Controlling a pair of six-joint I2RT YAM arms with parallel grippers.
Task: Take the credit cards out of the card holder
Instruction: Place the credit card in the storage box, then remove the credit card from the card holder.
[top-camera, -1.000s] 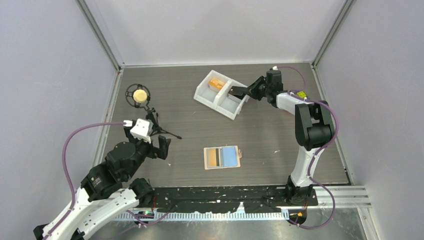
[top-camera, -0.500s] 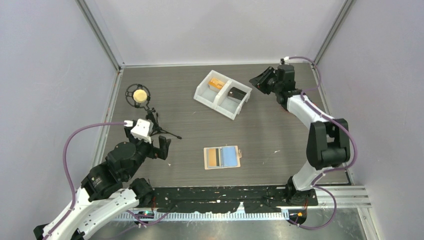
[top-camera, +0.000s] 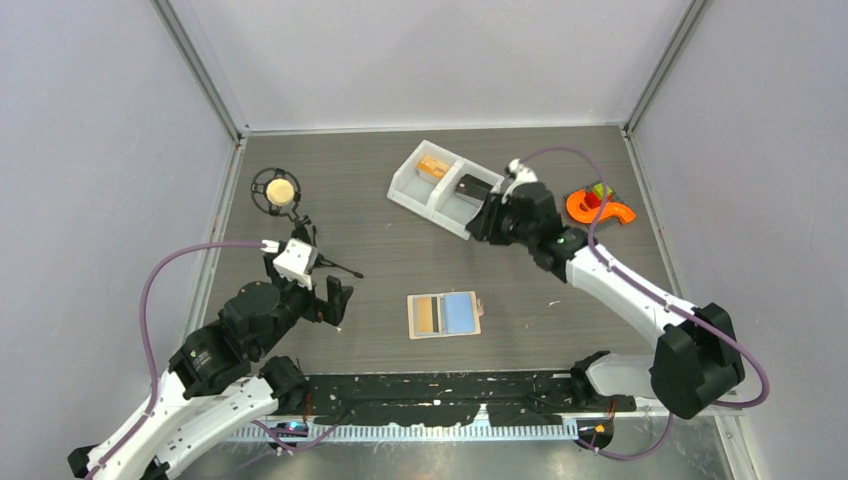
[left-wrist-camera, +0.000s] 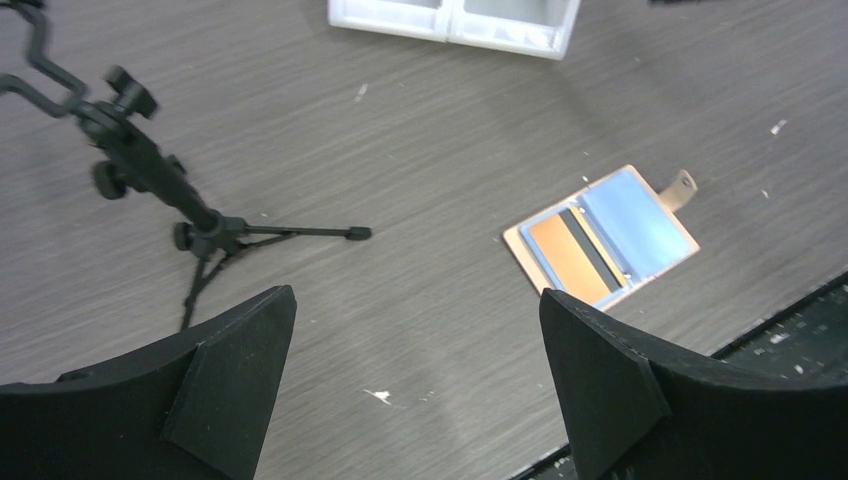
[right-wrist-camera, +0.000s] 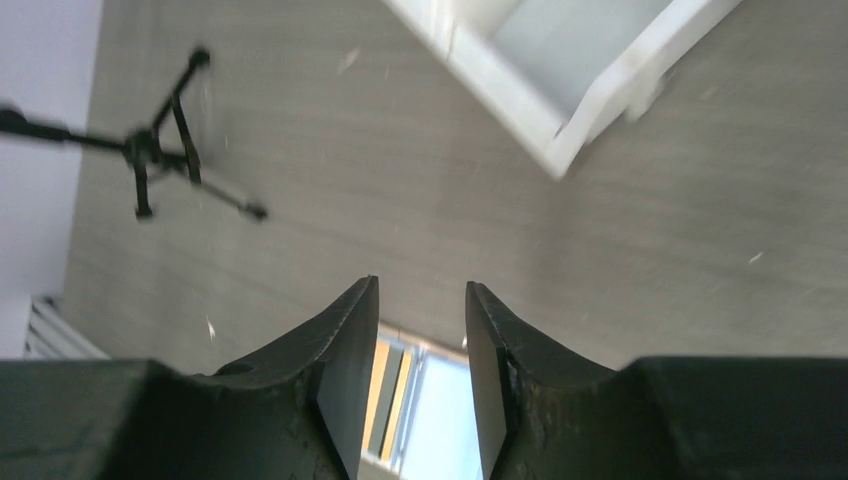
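Observation:
The beige card holder (top-camera: 444, 314) lies open and flat on the table near the front, with its blue lining on the right half. An orange-tan card with a dark stripe (top-camera: 429, 314) sits in its left half; it also shows in the left wrist view (left-wrist-camera: 568, 258). A white two-compartment bin (top-camera: 411, 186) holds an orange-tan card (top-camera: 432, 166) and a dark card (top-camera: 473, 186). My right gripper (top-camera: 482, 222) is open and empty at the bin's near right edge. Its jaws (right-wrist-camera: 420, 285) frame the card holder (right-wrist-camera: 425, 400) far below. My left gripper (top-camera: 338, 300) is open and empty, left of the card holder (left-wrist-camera: 600, 237).
A small black tripod (top-camera: 335, 266) stands at the left with a ring mount holding a pale ball (top-camera: 278, 190); it also shows in the left wrist view (left-wrist-camera: 150, 170). An orange curved object (top-camera: 598, 207) lies right of the bin. A black rail runs along the front edge.

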